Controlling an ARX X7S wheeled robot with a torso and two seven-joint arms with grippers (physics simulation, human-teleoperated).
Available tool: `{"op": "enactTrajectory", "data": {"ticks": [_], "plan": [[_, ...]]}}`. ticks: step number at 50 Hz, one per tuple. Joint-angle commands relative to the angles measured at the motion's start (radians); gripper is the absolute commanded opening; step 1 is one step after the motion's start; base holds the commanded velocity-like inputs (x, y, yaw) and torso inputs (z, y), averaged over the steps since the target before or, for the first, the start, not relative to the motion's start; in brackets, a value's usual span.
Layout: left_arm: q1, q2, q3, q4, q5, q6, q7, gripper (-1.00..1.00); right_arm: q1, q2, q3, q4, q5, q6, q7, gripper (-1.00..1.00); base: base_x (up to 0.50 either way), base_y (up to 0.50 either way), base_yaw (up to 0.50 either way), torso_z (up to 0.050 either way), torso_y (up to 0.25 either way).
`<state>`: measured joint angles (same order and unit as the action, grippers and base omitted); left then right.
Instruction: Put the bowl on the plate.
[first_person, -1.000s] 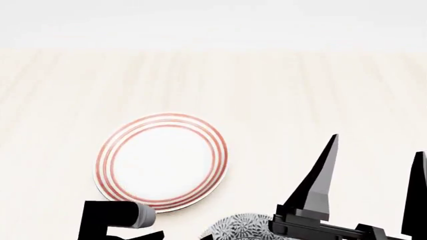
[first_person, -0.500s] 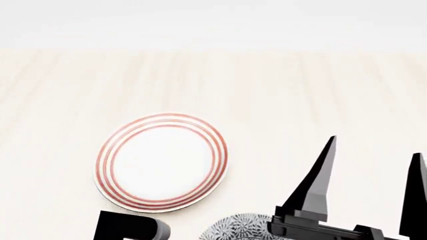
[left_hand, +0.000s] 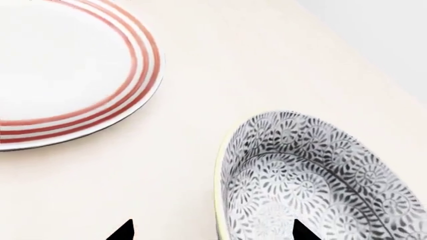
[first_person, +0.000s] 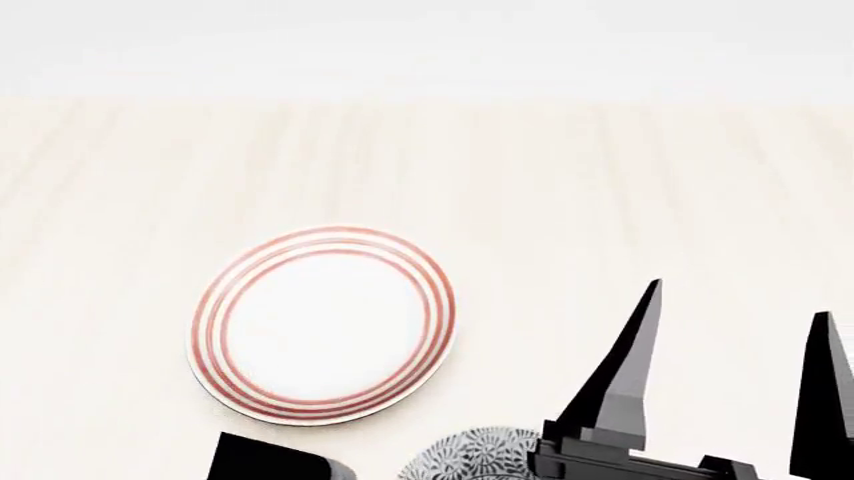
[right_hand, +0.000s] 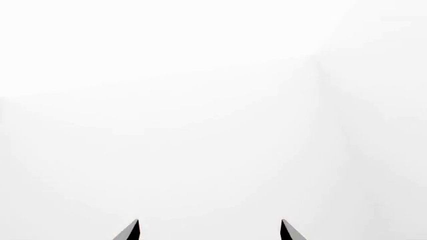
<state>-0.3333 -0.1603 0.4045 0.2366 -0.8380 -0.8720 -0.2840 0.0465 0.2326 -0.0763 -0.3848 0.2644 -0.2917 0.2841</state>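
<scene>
One bowl, grey-and-white floral, sits on the table at the bottom edge of my head view, only its far rim showing. In the left wrist view the bowl shows its patterned inside and pale rim; it stands upright on the table, not on the plate.

One plate, white with three red rings, lies flat on the table beyond and to the left of the bowl. The two are near each other but apart, with a strip of bare table between them in the left wrist view, where the plate is cut by the frame.

Two grippers. I read the left gripper as spread wide: two dark fingertips show, one over the table, the other over the bowl's inside, so they straddle the near rim. Whether either tip touches the bowl I cannot tell.

The right gripper stands to the right of the bowl, its two fingers pointing upward and set well apart, holding nothing. Its wrist view shows only two fingertips against plain white.
</scene>
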Motion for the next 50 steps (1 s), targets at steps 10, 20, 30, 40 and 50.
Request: {"op": "enactTrajectory", "data": {"ticks": [10, 20, 30, 40, 50], "plan": [[0.001, 0.002, 0.013, -0.014, 0.017, 0.044, 0.06, 1.0, -0.004, -0.01, 0.01, 0.008, -0.017, -0.01, -0.017, 1.0, 0.0, 0.0, 0.0, 0.0, 0.0], [-0.004, 0.006, 0.007, -0.054, 0.006, 0.052, 0.062, -1.0, -0.004, -0.005, 0.003, 0.01, -0.017, -0.011, -0.013, 1.0, 0.0, 0.0, 0.0, 0.0, 0.0], [-0.006, -0.009, 0.034, -0.039, 0.036, 0.084, 0.072, -1.0, -0.004, -0.002, -0.003, 0.015, -0.016, -0.013, -0.009, 1.0, 0.0, 0.0, 0.0, 0.0, 0.0], [-0.067, -0.048, 0.073, -0.025, 0.145, 0.166, 0.092, -1.0, -0.005, 0.002, -0.008, 0.013, -0.013, -0.012, -0.005, 1.0, 0.0, 0.0, 0.0, 0.0, 0.0], [-0.249, -0.066, 0.106, -0.093, 0.273, 0.254, 0.142, -1.0, -0.002, 0.008, -0.008, 0.012, -0.007, -0.012, 0.001, 1.0, 0.0, 0.0, 0.0, 0.0, 0.0]]}}
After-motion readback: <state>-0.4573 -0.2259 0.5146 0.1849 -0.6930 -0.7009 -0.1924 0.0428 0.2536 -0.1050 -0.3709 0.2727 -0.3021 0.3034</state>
